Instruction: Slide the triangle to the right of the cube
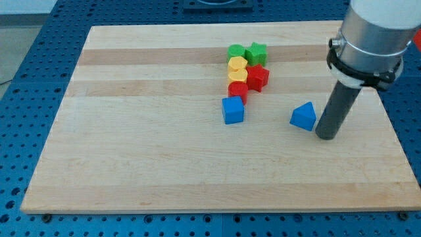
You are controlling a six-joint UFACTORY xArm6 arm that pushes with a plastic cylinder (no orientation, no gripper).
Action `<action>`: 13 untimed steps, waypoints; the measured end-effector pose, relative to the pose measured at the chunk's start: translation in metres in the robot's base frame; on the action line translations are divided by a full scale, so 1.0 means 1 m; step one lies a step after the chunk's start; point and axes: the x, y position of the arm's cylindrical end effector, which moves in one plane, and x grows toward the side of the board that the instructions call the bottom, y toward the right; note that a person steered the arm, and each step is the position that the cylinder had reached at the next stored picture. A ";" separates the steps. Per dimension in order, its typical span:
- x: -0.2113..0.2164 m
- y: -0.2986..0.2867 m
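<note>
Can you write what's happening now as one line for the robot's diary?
my tip: just right of blue triangle | blue cube: left of triangle, apart | triangle already right of cube

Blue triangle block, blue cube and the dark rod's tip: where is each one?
Blue triangle block (303, 117), camera view: middle of its front face.
Blue cube (233, 110), camera view: centre of its body.
My tip (325, 135), camera view: rod's bottom end, beside the triangle's right.

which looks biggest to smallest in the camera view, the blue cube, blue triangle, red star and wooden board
1. wooden board, by far the largest.
2. blue cube and blue triangle: they look about alike, so I won't rank them.
3. red star looks close to them too, and it sits farther up the view, so unsure.
My tip rests just right of the triangle.
</note>
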 end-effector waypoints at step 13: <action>-0.030 -0.019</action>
